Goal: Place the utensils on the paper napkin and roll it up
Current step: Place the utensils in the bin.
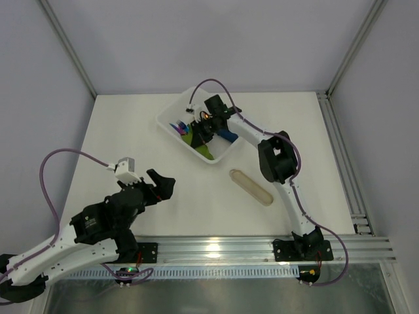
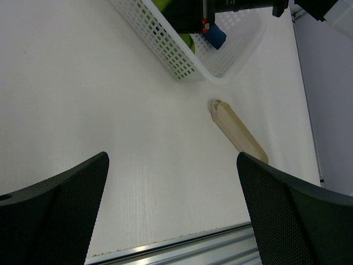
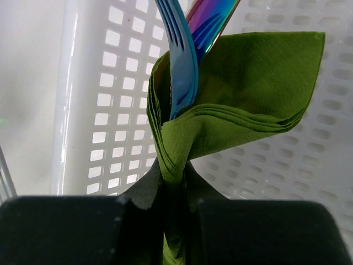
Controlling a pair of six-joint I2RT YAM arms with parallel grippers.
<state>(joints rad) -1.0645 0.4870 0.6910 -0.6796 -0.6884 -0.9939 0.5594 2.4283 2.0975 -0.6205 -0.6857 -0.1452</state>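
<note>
**Operator:** White table [image 1: 131, 131] fills the middle of the top view. What do we log first?

**Checker:** We log the white perforated basket [image 1: 169, 115] at upper centre of the top view, with the right arm [image 1: 278, 160] reaching into it. The left gripper [image 2: 172, 165] sits at lower left, fingers spread wide and holding nothing, well apart from the basket.

**Operator:** And the right gripper?

**Checker:** The right gripper [image 3: 175, 201] is clamped on the paper napkin [image 3: 248, 88], pinching a bunched fold at bottom centre of the right wrist view. The napkin is inside the basket, not on the table. The utensils [image 3: 185, 61] lean in from the top centre of that view, with a fork head tucked into the napkin's fold.

**Operator:** Which faults do we expect from here?

**Checker:** We judge three.
1. The fork may ride up with the napkin and drop, because it rests in the fold unheld.
2. The thin paper may tear or crease, because the pinch gathers several layers at one point.
3. The napkin may snag on the blue roll [image 2: 216, 37] beside it, or land on the beige oblong piece [image 1: 252, 188] at centre right.
</note>
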